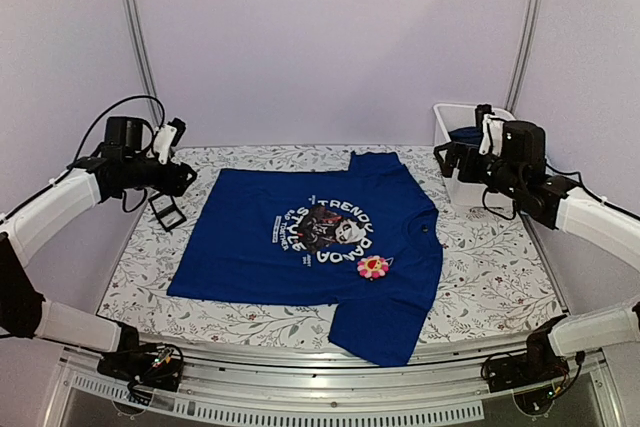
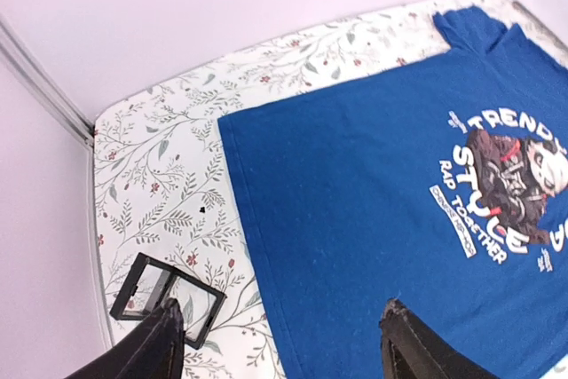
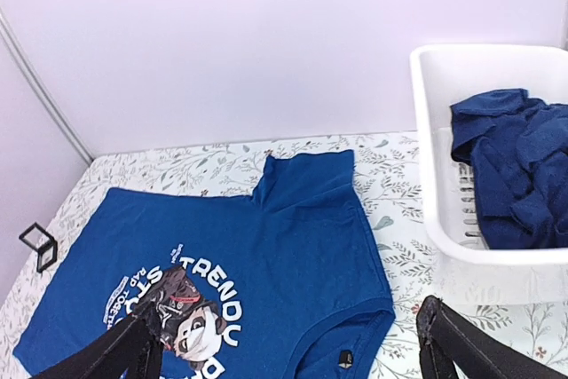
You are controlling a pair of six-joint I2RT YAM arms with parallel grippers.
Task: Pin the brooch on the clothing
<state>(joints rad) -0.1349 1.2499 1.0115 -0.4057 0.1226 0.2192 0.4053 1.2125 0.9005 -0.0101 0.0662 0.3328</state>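
Pale lilac-white walls (image 1: 330,37) close the space on three sides, plain and matte. Two slim aluminium posts (image 1: 135,37) rise at the back corners, where the walls meet. In the top view each tilts slightly outward. The desk (image 1: 500,277) wears a white covering printed with grey leafy sprigs and small red flowers — the pattern runs right up to the walls. A metal rail (image 1: 300,377) runs along its near edge. The light is soft and even — shadows on the covering are faint.
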